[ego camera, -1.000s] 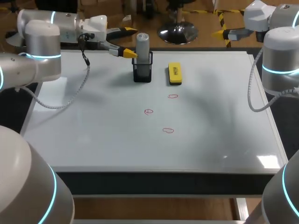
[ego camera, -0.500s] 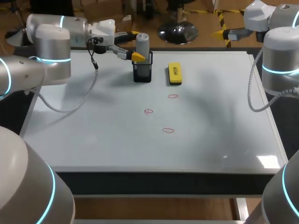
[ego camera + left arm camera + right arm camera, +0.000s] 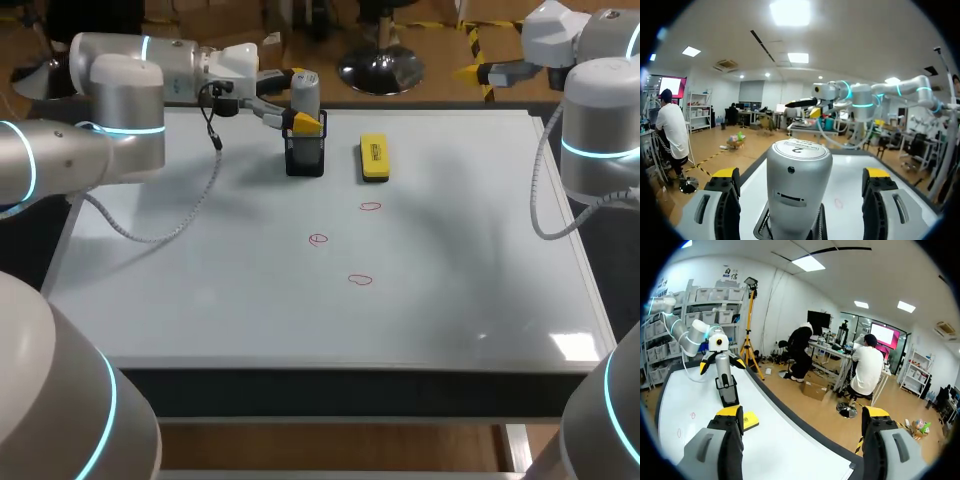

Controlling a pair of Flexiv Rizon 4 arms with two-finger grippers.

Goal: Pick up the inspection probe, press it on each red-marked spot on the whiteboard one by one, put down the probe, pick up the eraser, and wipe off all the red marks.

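The grey cylindrical inspection probe (image 3: 305,92) at twelve o'clock is being straddled by the left hand (image 3: 801,176). Its fingers (image 3: 725,200) are being held apart, ready for clamping.

Robotics lab, test-bench setup. You've got two grey arms with glowing cyan joint rings: left arm (image 3: 100,130) entering at the upper left of the head view, right arm (image 3: 600,120) at the upper right. The bench top is a flat whiteboard (image 3: 200,300) filling mid-frame, with red marks (image 3: 360,280) drawn near its centre. Upper centre: inspection probe (image 3: 305,90) standing in a black holder (image 3: 304,160), yellow eraser (image 3: 374,158) just beside.
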